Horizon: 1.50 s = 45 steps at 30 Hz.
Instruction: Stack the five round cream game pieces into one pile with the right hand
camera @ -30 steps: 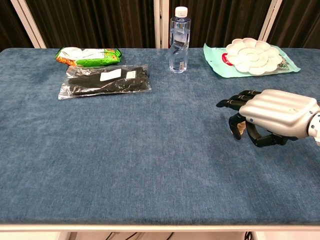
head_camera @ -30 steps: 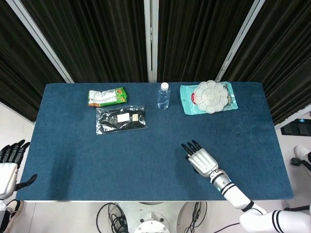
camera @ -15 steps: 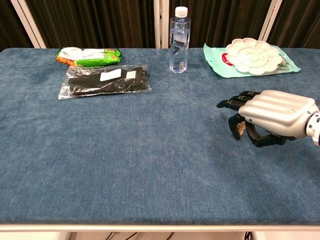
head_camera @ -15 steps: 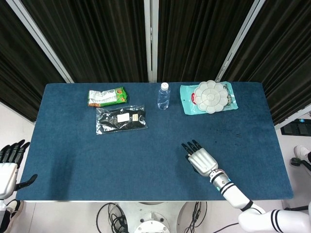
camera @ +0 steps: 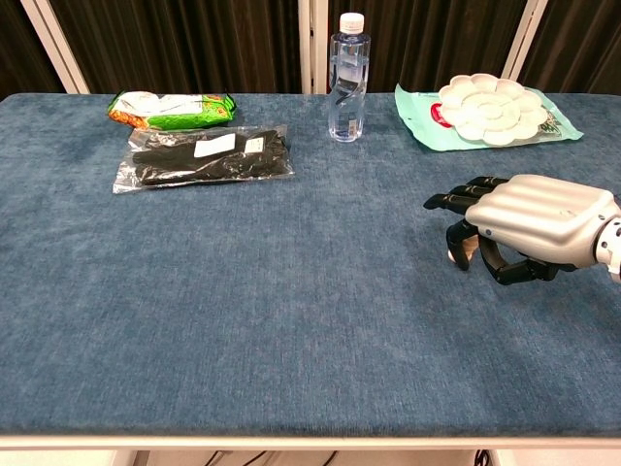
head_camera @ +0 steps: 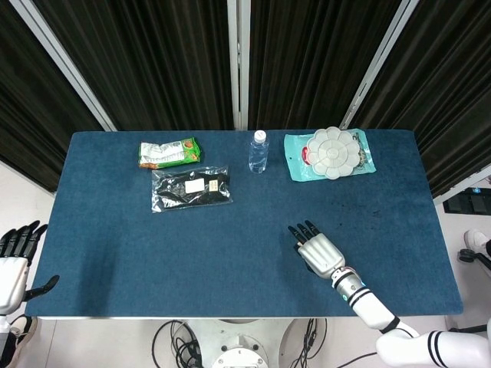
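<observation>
Barely shifted toward three o'clock, our right hand (camera: 529,228) cups something cream; we cannot tell how many pieces are stacked.

1. My right hand (camera: 529,225) has a smooth, satiny silver shell over matt black fingers (camera: 456,201).
2. The table (head_camera: 115,230) wears matt, napped blue cloth.
3. Near the far edge: a clear glossy plastic bottle (camera: 347,76), a shiny green wrapper (camera: 173,109), a crinkled clear bag (camera: 204,155), and a smooth white palette (camera: 490,107).

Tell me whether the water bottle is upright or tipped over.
Upright: the water bottle stands on its base on the table, white cap on top.
</observation>
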Each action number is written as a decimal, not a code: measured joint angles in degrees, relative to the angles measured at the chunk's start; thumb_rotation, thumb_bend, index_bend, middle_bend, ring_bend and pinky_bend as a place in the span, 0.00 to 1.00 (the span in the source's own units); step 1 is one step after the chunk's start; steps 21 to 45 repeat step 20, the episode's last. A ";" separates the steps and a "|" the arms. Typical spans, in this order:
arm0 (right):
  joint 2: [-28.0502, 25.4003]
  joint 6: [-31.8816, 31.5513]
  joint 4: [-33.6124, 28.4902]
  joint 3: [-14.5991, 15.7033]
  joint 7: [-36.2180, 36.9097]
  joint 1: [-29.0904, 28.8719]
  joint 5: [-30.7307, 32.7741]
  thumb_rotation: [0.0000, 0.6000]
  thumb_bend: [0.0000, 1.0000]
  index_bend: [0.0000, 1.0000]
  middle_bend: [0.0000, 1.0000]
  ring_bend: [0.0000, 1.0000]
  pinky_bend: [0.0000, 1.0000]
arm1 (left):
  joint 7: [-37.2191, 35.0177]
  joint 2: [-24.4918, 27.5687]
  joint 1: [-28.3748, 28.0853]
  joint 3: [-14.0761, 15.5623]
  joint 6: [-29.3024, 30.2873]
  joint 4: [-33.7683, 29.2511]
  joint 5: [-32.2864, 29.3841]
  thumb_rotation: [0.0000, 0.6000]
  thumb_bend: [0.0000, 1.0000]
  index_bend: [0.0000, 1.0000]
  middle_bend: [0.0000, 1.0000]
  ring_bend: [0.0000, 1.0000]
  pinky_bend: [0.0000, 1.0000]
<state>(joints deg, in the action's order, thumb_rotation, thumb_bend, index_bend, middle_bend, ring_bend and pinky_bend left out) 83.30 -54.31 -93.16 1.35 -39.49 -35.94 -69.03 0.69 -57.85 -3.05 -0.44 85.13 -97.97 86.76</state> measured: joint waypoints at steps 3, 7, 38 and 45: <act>-0.24 -0.08 -0.44 -0.04 0.77 -0.02 -0.47 0.77 1.00 0.43 0.00 0.00 0.00 | -0.01 0.00 0.01 -0.01 0.02 0.00 -0.01 1.00 0.19 0.04 0.00 0.00 0.00; -0.97 -0.43 -1.57 -0.06 2.97 0.07 -2.11 0.77 1.00 0.41 0.00 0.00 0.00 | 0.05 0.00 0.01 -0.01 0.04 0.02 0.04 1.00 0.19 0.04 0.00 0.00 0.00; -7.05 -16.63 -4.64 -0.11 13.65 5.71 -16.38 0.74 0.76 0.04 0.00 0.00 0.00 | -0.04 -0.46 0.16 -0.27 1.05 0.67 0.60 1.00 0.19 0.04 0.00 0.00 0.00; -7.05 -16.63 -4.64 -0.11 13.65 5.71 -16.38 0.74 0.76 0.04 0.00 0.00 0.00 | -0.04 -0.46 0.16 -0.27 1.05 0.67 0.60 1.00 0.19 0.04 0.00 0.00 0.00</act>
